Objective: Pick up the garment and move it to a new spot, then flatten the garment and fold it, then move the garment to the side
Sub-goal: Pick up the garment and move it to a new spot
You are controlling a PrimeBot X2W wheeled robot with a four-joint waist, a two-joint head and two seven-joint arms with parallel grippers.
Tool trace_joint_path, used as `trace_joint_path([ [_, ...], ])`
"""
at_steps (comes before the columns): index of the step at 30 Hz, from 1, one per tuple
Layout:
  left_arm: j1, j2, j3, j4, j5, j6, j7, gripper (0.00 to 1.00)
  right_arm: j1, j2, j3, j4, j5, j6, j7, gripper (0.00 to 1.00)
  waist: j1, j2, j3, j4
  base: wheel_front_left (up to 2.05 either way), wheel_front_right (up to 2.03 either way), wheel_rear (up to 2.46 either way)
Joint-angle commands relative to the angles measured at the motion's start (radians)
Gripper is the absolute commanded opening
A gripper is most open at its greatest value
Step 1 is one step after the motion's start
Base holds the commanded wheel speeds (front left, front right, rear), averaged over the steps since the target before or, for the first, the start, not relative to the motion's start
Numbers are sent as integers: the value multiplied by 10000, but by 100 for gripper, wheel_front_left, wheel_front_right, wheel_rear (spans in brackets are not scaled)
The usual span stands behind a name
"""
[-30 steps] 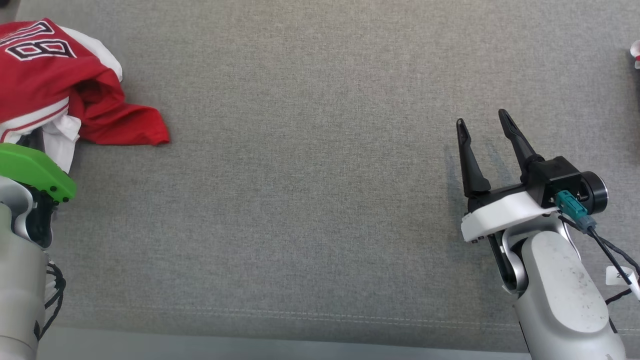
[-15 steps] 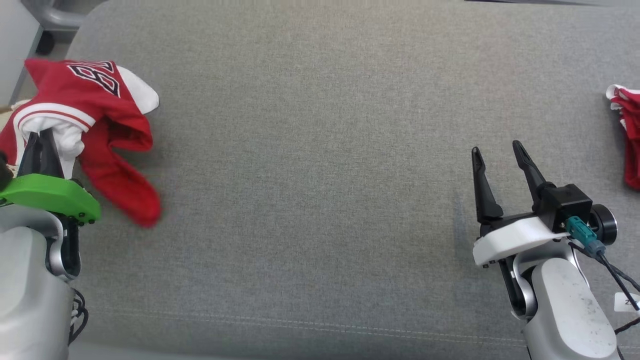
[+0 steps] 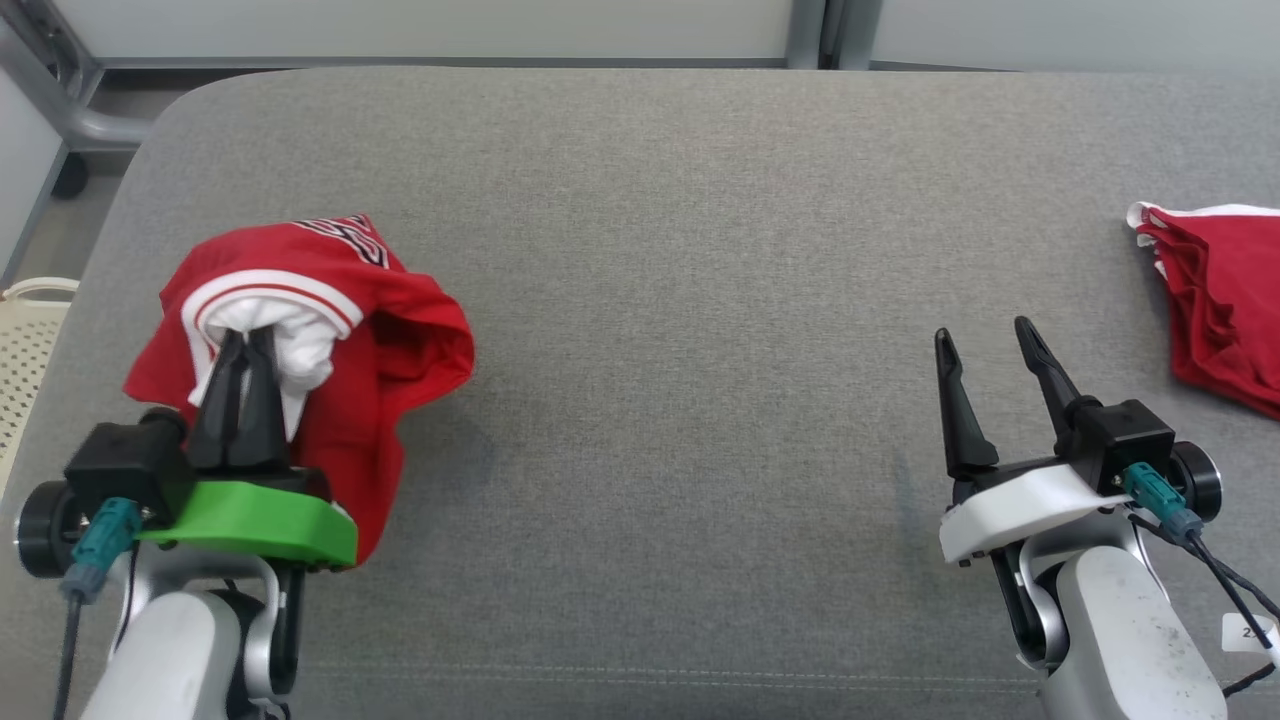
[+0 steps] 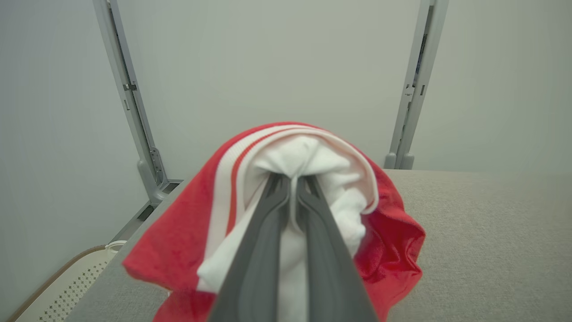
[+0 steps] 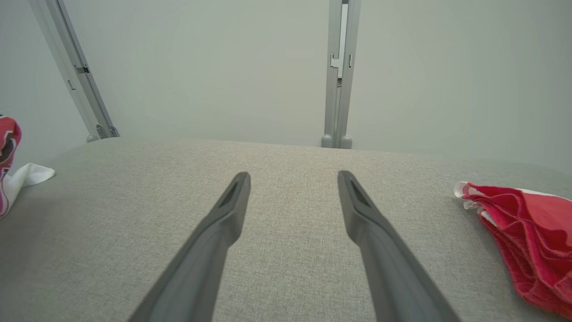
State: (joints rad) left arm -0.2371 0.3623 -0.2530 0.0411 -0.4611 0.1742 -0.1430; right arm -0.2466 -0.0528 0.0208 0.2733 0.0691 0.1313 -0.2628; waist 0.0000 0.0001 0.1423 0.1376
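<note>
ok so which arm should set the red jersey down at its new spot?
Left. The left gripper is shut on the red jersey, pinching its white inner fabric, cloth draped around it. The right gripper stands open and empty over the grey surface, well apart from that jersey.

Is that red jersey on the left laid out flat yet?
No, bunched up: the red jersey is crumpled in folds, pinched by the shut left gripper.

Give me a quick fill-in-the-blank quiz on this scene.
The left pincer is ____ on the garment.
The right pincer is ____ and holds nothing.
Another red cloth lies on the robot's ____ side.
Missing words: shut, open, right.
</note>
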Motion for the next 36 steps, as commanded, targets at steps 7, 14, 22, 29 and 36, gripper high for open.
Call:
trace_joint_path([
  [7,80,-385,-999,-1049,244,-145,700,0,-72,-4,138,-168,55,-11,-36,100,0,-1,116,-929,0,0,0],
  [14,-1075,-861,-1960,-523,652,-581,983,0,-437,10,445,-317,210,-13,-37,100,0,-1,651,-2559,0,0,0],
  [22,-2574,-1302,-2461,569,874,-974,1120,0,-498,14,520,-521,632,-11,-37,100,0,-1,1418,-4162,0,0,0],
  [29,-3506,-1630,-2592,1635,925,-1177,972,0,-488,18,551,-614,911,-11,-37,100,0,-1,1880,-4957,0,0,0],
  [36,-3948,-2134,-2846,3269,562,-1580,947,0,-481,19,495,-706,1045,-11,-38,100,0,-1,2203,-5105,0,0,0],
])
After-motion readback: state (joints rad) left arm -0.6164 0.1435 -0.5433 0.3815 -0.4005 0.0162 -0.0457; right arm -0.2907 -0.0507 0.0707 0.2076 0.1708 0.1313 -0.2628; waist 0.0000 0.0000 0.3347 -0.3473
